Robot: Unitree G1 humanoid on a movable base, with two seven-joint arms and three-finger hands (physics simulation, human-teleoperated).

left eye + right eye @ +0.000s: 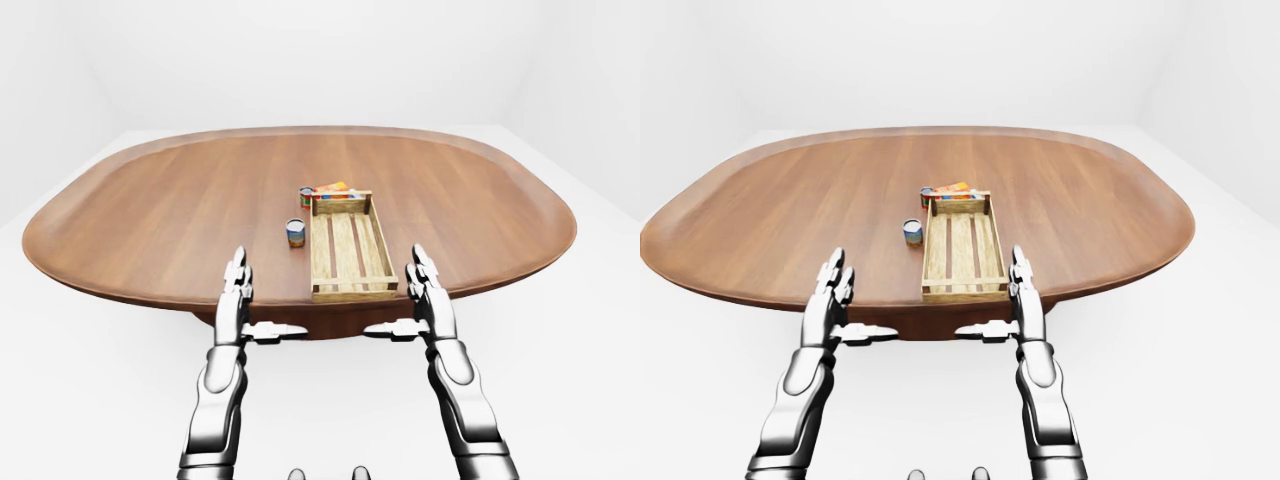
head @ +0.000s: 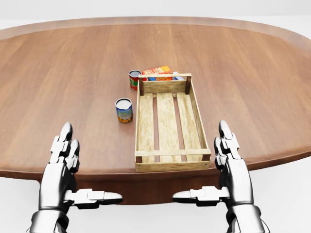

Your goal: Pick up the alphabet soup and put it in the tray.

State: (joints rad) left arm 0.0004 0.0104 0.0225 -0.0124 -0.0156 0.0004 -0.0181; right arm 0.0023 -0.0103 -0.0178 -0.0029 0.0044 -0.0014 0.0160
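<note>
Now both hands, left hand (image 2: 65, 160) and right hand (image 2: 231, 160), hover spread and empty (thumbs inward). Alphabet soup (image 2: 124, 110) stands just left of the tray (image 2: 146, 126).

A broad oval wooden desk (image 2: 73, 73) with a reddish-brown grain fills the head view, its near rim running along the bottom. On it rests a slatted wooden tray (image 2: 146, 126), lengthwise toward the top of the view and empty, its near end close to the desk's rim. Just left of the tray stands a blue-labelled can (image 2: 124, 110), upright and apart from it; a red-labelled can (image 2: 134, 80) stands by the tray's far left corner, and an orange box (image 2: 158, 71) lies just beyond its far end.
</note>
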